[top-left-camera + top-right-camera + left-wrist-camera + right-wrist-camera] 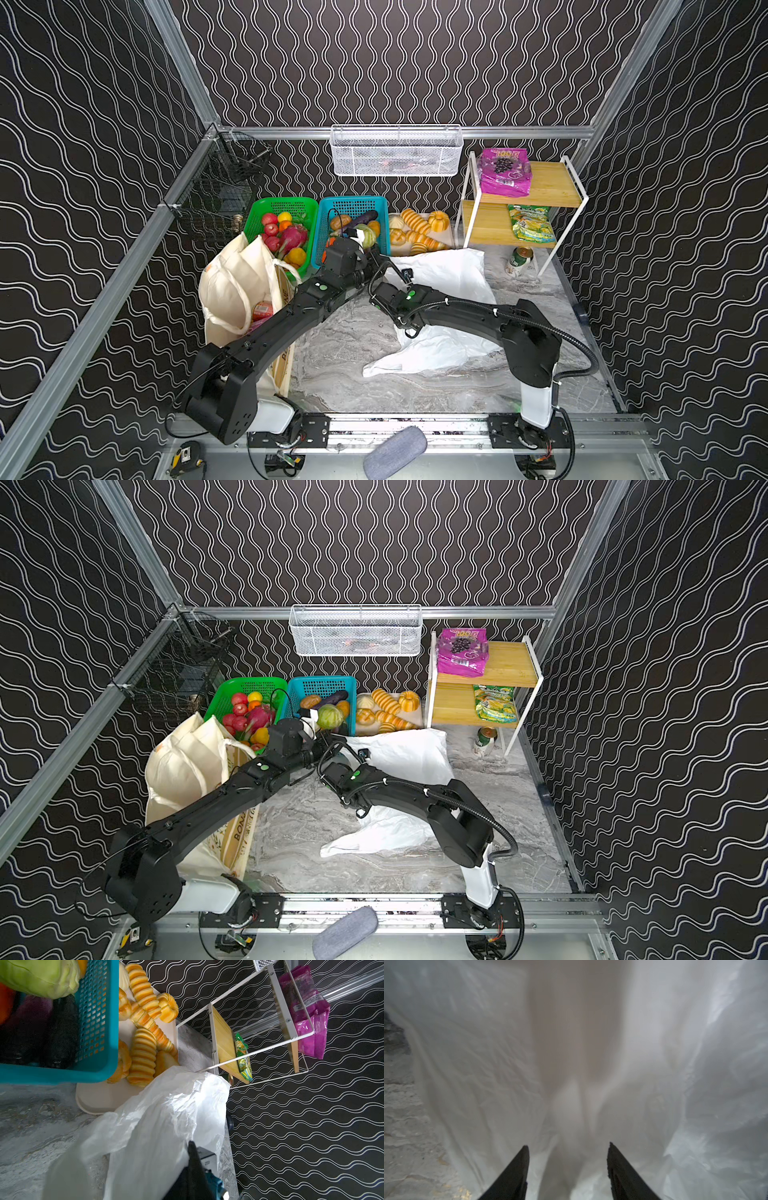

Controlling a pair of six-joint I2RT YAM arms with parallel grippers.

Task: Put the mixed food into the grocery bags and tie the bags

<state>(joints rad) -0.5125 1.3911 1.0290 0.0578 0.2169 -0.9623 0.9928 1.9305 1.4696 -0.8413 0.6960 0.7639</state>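
The white plastic bag [440,282] [399,758] lies crumpled on the marble table. My left gripper [192,1145] is shut on its edge beside the blue basket [353,205]. My right gripper [568,1147] stands open, fingers apart, with a soft fold of the bag's plastic [571,1064] between and ahead of them. In both top views its wrist [399,299] hovers over the bag and hides the fingers. The cream canvas tote [237,286] [187,766] stands at the left with a red can [262,309] inside. A green cabbage [368,237] [41,978] lies in the blue basket. A purple packet [505,172] rests on the shelf top.
A green basket [291,205] of toy fruit and a tray of golden breads [419,232] line the back. The wooden shelf rack [552,183] at the back right holds a green-yellow packet [532,224], with a green can [519,259] below it. A white mesh basket [397,151] hangs on the wall.
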